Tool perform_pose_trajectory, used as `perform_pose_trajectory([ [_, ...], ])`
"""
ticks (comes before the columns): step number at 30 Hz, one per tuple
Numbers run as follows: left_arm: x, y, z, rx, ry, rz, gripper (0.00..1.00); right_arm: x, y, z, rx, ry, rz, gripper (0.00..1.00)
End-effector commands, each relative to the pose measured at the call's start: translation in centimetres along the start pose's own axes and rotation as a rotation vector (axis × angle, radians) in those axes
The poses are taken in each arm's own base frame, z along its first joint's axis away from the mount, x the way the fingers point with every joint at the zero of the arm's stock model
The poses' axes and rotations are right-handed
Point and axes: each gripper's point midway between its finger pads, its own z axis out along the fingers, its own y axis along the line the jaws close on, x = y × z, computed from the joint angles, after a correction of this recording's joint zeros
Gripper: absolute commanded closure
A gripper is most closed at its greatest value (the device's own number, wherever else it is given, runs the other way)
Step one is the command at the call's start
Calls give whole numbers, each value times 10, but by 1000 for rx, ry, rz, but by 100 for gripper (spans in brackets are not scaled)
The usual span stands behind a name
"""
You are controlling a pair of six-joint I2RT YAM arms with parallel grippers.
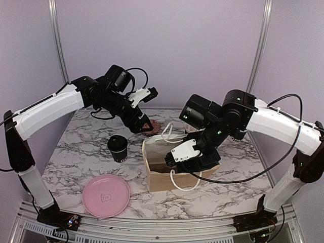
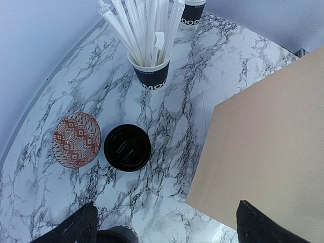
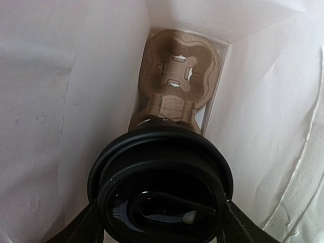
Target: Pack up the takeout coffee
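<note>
My right gripper [image 1: 176, 160] is down inside the brown paper bag [image 1: 202, 174]. In the right wrist view it [image 3: 159, 225] is shut on a black lidded coffee cup [image 3: 159, 182], held above the brown pulp carrier [image 3: 177, 76] on the bag's floor. A second lidded black cup [image 1: 119, 148] stands on the table left of the bag. My left gripper [image 1: 143, 124] hangs open and empty over the table behind the bag; in its own view [image 2: 167, 232] a round black lid [image 2: 127, 147] lies ahead of it, whether on a cup I cannot tell.
A red patterned dish [image 2: 76, 139] lies beside the black lid. A black cup of white straws [image 2: 151, 71] and another black cup [image 2: 194, 11] stand further back. The bag's side [image 2: 268, 147] is close on the right. A pink plate [image 1: 106, 196] lies front left.
</note>
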Motion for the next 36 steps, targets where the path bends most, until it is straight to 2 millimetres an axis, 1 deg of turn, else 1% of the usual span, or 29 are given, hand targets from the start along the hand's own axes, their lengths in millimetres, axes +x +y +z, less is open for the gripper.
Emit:
perform_pose_trajectory([
  [1,-1,3,2,-3,19,1,4,-5,-8,-5,45,-32,11,67],
  [6,-10,3,0,2,0,3,4,-7,-21,-16,93,-46,42,67],
  [9,-13,0,-3,19,-1,-14,4,-6,-18,-24,109,-73,46,67],
  [11,-14,-4,-2,41,-4,-18,4,-4,-17,-29,134,-89,34,67],
  [13,-17,-5,-1,43,-9,-27,4,-4,-14,-32,130,-97,12,67],
  [16,-21,-13,1,78,-15,-37,5,-8,-3,-38,82,-135,-25,66],
  [18,-20,-22,4,100,-9,-33,5,-12,12,-39,34,-172,-58,66],
  [23,-7,-38,18,149,33,-26,6,-7,47,-34,-60,-155,-79,66],
  [25,-4,-42,26,162,48,-23,6,-3,53,-39,-45,-154,-84,66],
  [27,0,-43,34,168,63,-21,6,1,57,-40,-25,-135,-103,65],
  [30,5,-43,44,169,74,-28,6,7,65,-34,-4,-86,-142,66],
  [32,8,-43,50,178,88,-34,7,10,69,-31,-15,-83,-145,67],
  [34,10,-46,55,186,96,-35,7,15,68,-25,15,-73,-142,67],
  [36,10,-50,57,200,96,-36,8,18,67,-24,44,-78,-132,67],
])
